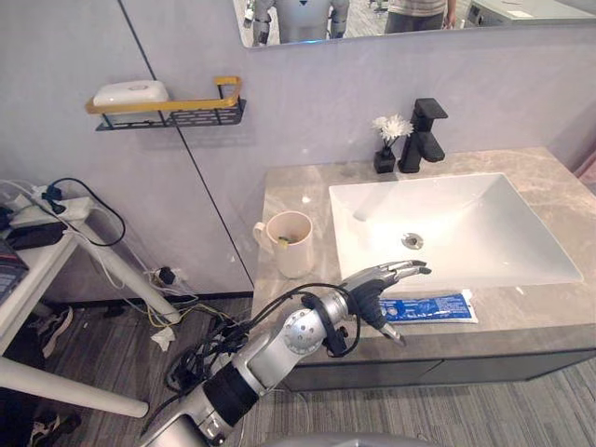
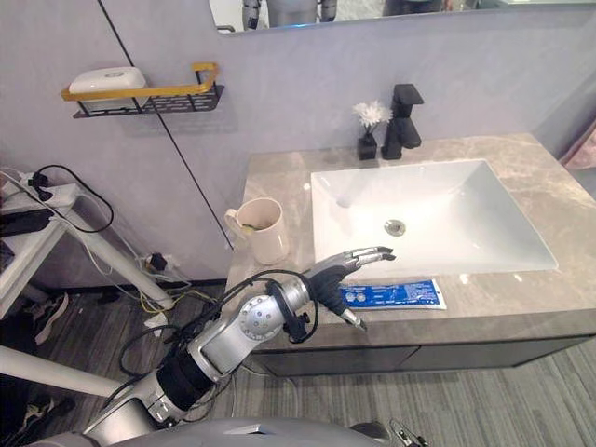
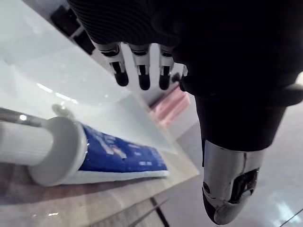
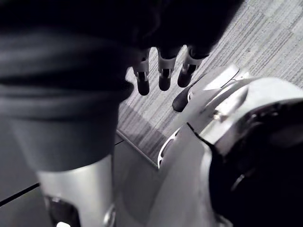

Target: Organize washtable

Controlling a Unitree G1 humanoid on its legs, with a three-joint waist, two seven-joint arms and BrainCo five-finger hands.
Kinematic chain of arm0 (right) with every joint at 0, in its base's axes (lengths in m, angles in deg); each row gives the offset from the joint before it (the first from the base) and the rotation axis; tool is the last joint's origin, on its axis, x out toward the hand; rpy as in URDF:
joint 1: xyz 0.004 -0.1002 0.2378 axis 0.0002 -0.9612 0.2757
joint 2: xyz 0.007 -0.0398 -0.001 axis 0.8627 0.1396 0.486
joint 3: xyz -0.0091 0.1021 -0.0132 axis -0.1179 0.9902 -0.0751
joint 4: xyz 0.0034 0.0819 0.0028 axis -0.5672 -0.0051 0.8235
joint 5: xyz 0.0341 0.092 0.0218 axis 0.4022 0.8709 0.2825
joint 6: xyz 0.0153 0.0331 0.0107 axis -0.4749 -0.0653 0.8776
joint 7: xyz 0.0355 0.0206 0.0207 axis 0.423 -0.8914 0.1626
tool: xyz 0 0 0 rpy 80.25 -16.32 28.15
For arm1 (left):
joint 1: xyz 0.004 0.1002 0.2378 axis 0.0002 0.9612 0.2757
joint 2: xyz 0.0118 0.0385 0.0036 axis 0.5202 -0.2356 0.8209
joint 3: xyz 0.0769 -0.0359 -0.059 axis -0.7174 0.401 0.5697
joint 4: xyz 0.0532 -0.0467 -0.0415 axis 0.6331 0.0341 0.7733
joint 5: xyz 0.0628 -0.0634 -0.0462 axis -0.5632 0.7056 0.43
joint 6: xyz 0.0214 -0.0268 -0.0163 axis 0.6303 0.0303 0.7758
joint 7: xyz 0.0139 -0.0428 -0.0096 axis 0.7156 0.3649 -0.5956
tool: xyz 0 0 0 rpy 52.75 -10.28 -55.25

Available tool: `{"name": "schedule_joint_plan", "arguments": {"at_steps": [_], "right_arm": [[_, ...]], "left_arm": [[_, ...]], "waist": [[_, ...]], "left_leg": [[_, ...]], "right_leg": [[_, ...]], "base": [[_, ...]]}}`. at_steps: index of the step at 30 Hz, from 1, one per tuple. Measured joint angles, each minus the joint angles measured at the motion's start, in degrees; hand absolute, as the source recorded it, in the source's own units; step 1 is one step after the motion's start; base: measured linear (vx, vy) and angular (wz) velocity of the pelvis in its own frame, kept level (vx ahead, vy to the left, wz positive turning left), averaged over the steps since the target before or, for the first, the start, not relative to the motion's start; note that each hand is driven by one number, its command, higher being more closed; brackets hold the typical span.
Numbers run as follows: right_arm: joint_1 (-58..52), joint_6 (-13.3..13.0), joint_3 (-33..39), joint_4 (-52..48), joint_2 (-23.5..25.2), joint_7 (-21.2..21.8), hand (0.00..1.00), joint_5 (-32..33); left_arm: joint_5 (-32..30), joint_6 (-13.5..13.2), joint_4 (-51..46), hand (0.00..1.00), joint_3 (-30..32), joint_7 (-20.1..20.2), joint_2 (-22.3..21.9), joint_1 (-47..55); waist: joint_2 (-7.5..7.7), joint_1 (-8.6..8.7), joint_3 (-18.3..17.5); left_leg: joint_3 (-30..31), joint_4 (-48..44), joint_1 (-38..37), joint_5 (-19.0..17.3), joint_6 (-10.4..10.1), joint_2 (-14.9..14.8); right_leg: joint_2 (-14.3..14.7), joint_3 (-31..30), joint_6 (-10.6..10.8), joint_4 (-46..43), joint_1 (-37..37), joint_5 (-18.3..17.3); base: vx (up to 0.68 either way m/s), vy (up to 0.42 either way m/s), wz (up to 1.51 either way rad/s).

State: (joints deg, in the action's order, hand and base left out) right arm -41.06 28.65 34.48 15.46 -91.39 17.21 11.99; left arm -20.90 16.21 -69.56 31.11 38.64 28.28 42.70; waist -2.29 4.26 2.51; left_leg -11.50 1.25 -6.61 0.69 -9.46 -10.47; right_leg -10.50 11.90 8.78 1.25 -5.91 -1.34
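Note:
A blue and white toothpaste tube (image 1: 433, 306) lies flat on the counter's front strip, just before the white sink (image 1: 466, 209). Its white cap (image 3: 52, 151) points toward my left hand (image 1: 371, 291). That hand hovers over the cap end, open, with its fingers (image 3: 141, 71) stretched straight toward the sink and its thumb (image 3: 227, 189) apart, holding nothing. A cream mug (image 1: 291, 244) with a small yellow-green item inside stands on the counter's left part, behind the hand. My right hand (image 4: 161, 71) hangs open over the grey floor.
A black faucet (image 1: 424, 135) and a small dark vase with a white flower (image 1: 386, 140) stand behind the sink. A wall shelf (image 1: 172, 110) at left carries a white soap dish. The grey stone counter (image 1: 289, 186) ends at a front edge close to the tube.

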Motion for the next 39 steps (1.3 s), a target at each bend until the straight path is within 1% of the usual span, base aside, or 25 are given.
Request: {"name": "schedule_joint_plan", "arguments": {"at_steps": [3, 10, 13, 19, 23, 28, 32, 33, 39], "right_arm": [[0.1, 0.0, -0.3, 0.0, 0.0, -0.3, 0.00, 0.0], [0.4, 0.0, -0.6, 0.0, 0.0, -0.3, 0.00, 0.0], [0.4, 0.0, -0.9, 0.0, 0.0, -0.4, 0.00, 0.0], [0.4, -0.1, -1.8, 0.0, -0.1, -0.4, 0.00, 0.0], [0.4, -0.1, -1.8, 0.0, -0.1, -0.4, 0.00, 0.0], [0.4, -0.1, -1.8, -0.1, -0.1, -0.4, 0.00, 0.0], [0.4, -0.1, -1.8, -0.1, -0.1, -0.4, 0.00, 0.0], [0.4, -0.1, -1.8, -0.1, -0.1, -0.4, 0.00, 0.0], [0.4, -0.1, -1.8, -0.1, 0.0, -0.4, 0.00, 0.0]], "left_arm": [[0.0, 0.0, 0.1, 0.00, -1.3, 0.4, 0.4, 0.5], [0.0, 0.0, 0.9, 0.00, -1.3, 0.7, 0.9, 0.5], [0.0, 0.1, 1.3, 0.00, -0.7, -0.2, 1.0, 0.5], [0.0, 0.5, 3.1, 0.00, -0.6, -0.6, 1.2, 0.7], [0.0, 0.5, 3.1, 0.00, -0.5, -0.7, 1.7, 0.7], [-0.1, 0.6, 3.2, 0.00, 1.8, -0.9, 1.8, 0.8], [-0.1, 0.6, 4.4, 0.00, 1.6, -1.2, 1.9, 0.8], [0.0, 0.6, 4.7, 1.00, 1.7, -1.2, 1.9, 0.8], [0.0, 0.6, 5.2, 1.00, 1.5, -1.2, 2.0, 0.8]], "waist": [[0.07, 0.00, 0.2], [0.23, 0.03, 1.2], [0.41, 0.05, 1.4], [0.82, 0.05, 1.8], [0.84, 0.07, 1.9], [0.87, 0.10, 1.9], [0.87, 0.16, 2.0], [0.89, 0.18, 2.0], [1.12, 0.21, 2.2]], "left_leg": [[0.0, 0.3, -0.1, 0.0, 0.0, 0.0], [-0.2, 0.5, -0.2, 0.0, 0.0, 0.0], [-0.4, 0.6, -0.2, 0.0, 0.0, 0.0], [-0.6, 0.6, -0.5, 0.0, 0.0, 0.0], [-0.7, 0.6, -0.5, 0.0, 0.0, 0.0], [-0.8, 0.9, -0.5, 0.0, 0.0, 0.0], [-0.9, 1.2, -0.5, 0.0, 0.0, 0.0], [-1.0, 1.2, -0.4, 0.0, 0.0, 0.0], [-1.0, 1.2, -0.3, 0.0, 0.0, 0.0]], "right_leg": [[0.0, 0.2, 0.0, 0.3, -0.2, 0.1], [0.1, 0.2, 0.0, 1.0, -0.3, 0.3], [0.1, 0.1, 0.0, 1.5, -0.4, 0.6], [0.1, 0.1, 0.0, 1.5, -0.6, 0.7], [0.1, 0.1, 0.0, 1.5, -0.4, 0.7], [0.2, 0.1, 0.0, 1.8, -0.3, 0.7], [0.2, 0.1, 0.0, 2.0, -0.3, 0.7], [0.2, 0.1, 0.0, 2.1, -0.3, 0.7], [0.2, 0.1, 0.0, 2.1, -0.1, 0.7]], "base": [[0.00, 0.000, 0.00], [0.00, 0.000, 0.00], [0.00, 0.000, -0.01], [0.00, 0.000, 0.00], [0.00, 0.000, 0.00], [0.00, 0.000, 0.00], [0.01, 0.000, 0.00], [0.00, 0.000, 0.00], [0.00, 0.000, 0.00]]}}
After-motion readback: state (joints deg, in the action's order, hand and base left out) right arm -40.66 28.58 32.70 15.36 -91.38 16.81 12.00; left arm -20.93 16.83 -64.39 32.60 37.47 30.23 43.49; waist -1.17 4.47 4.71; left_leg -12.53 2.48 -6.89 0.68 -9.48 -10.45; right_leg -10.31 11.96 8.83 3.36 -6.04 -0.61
